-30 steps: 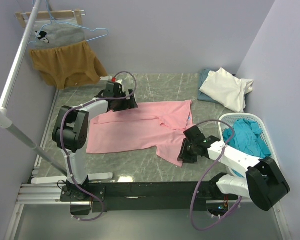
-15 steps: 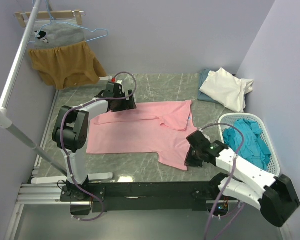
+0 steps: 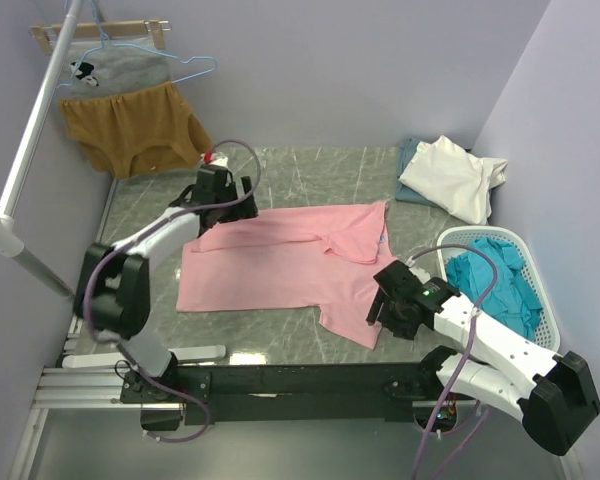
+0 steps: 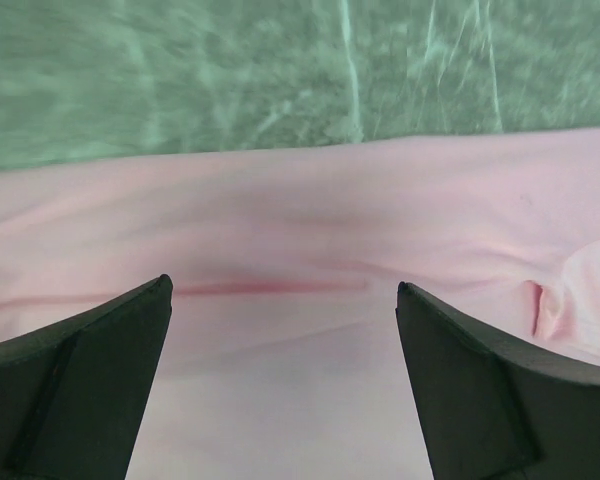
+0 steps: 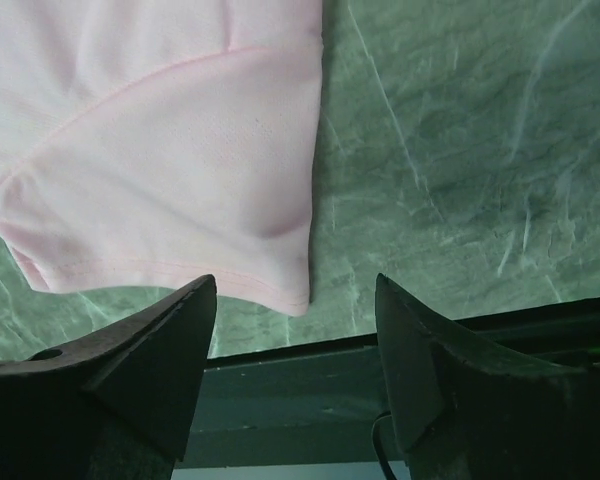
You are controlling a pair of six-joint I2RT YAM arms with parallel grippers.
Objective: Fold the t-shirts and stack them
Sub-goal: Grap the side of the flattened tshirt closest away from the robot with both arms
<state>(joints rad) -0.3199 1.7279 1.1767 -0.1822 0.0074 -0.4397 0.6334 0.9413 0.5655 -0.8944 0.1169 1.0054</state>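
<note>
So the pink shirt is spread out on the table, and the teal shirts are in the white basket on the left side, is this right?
Not quite. The white basket with the teal shirts stands on the right side of the table, not the left; the top view shows this. The rest is correct: the pink shirt is spread out on the table.

We see a mustard-brown garment (image 3: 130, 130) and a grey garment (image 3: 120, 68) hanging at far left, and a white basket (image 3: 477, 231) near the bench's (image 3: 310, 165) right edge.
</note>
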